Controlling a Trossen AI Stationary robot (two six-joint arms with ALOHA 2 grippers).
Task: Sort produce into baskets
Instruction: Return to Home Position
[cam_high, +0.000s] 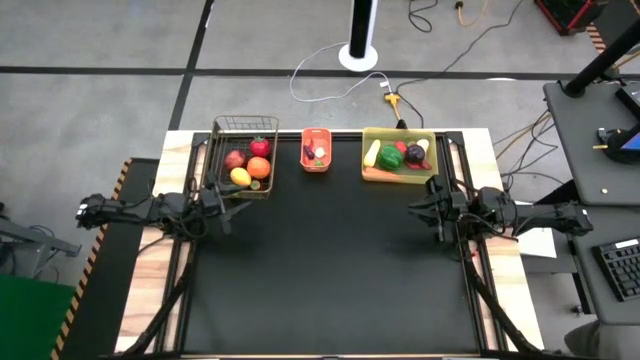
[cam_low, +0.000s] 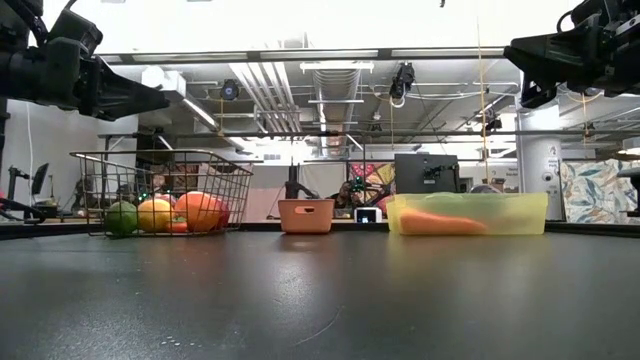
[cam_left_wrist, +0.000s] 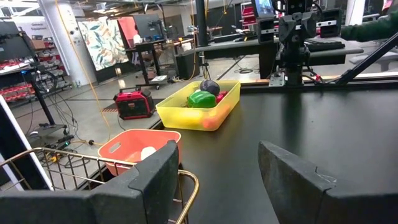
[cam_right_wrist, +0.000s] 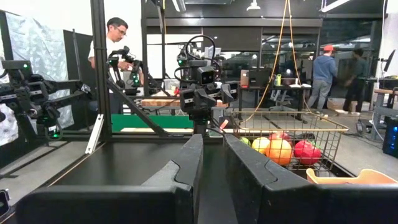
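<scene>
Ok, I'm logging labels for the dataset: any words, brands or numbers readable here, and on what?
No text can be read in any view.
Wire basket, orange basket, yellow bin: no labels show.
Red machine on the floor, dark screen behind the table: any markings are too small to read.

Pictured: the robot's left arm (cam_high: 130, 212) and right arm (cam_high: 540, 215) were matte black, built of blocky jointed housings trailing thin dark cables. The left gripper (cam_left_wrist: 217, 149) and right gripper (cam_right_wrist: 213, 140) each carried two flat, angular, dark-grey fingers (cam_left_wrist: 155, 180).
</scene>
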